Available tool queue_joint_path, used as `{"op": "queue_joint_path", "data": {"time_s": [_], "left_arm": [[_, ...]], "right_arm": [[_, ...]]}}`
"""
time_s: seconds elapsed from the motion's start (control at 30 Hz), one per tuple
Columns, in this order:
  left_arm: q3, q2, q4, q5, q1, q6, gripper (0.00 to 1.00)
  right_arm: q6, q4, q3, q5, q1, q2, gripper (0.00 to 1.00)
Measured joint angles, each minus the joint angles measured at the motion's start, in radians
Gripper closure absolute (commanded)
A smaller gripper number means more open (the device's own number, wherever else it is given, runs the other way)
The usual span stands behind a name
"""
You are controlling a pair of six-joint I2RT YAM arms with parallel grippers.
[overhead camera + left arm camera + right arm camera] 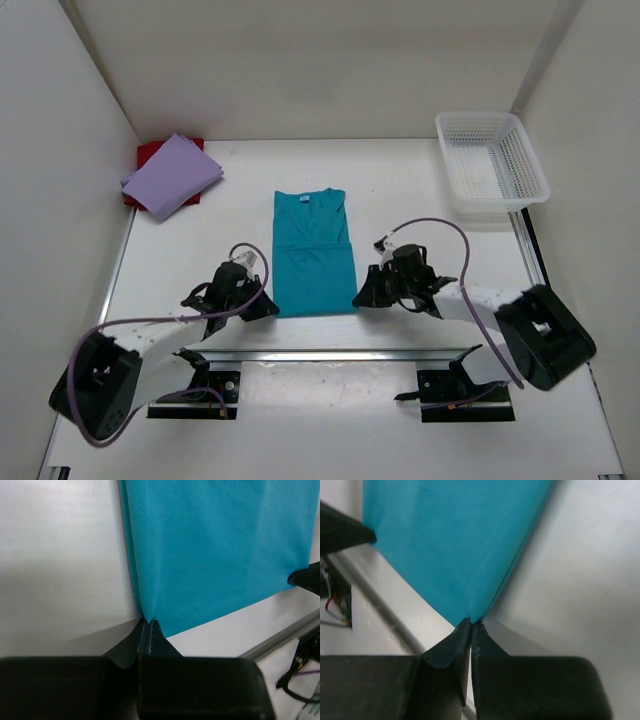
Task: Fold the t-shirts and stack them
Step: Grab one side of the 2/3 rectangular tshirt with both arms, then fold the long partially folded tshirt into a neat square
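Teal t-shirt (313, 255), 1 neck tag (303, 199), txt too small to read.

Left arm (160, 338) and right arm (485, 300) stretched low, angled inward, both sets of jaws clamped tight.

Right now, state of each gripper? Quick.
Left gripper: closed, pinching the teal t-shirt at its near left corner.
Right gripper: closed, pinching the same shirt's near right corner.
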Motion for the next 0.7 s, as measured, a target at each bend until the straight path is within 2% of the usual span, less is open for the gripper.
{"op": "queue_joint_path", "data": {"time_s": [0.23, 0.33, 0.47, 0.7], "left_arm": [[-0.018, -0.335, -0.323, 0.049, -0.007, -0.005, 1.00], [0.061, -0.416, -0.428, 0.084, 0.021, -0.008, 1.00], [0.248, -0.270, -0.416, 0.122, 0.087, 0.005, 1.00], [0.623, 0.224, -0.283, 0.096, 0.144, 0.029, 1.00]], "right_arm": [[0.088, -0.194, -0.084, 0.111, 0.224, -0.341, 1.00], [0.095, -0.287, -0.035, 0.122, 0.219, -0.420, 1.00], [0.044, -0.346, 0.138, 0.097, 0.062, -0.350, 1.00], [-0.051, -0.318, 0.515, -0.029, -0.189, 0.031, 1.00]]}}
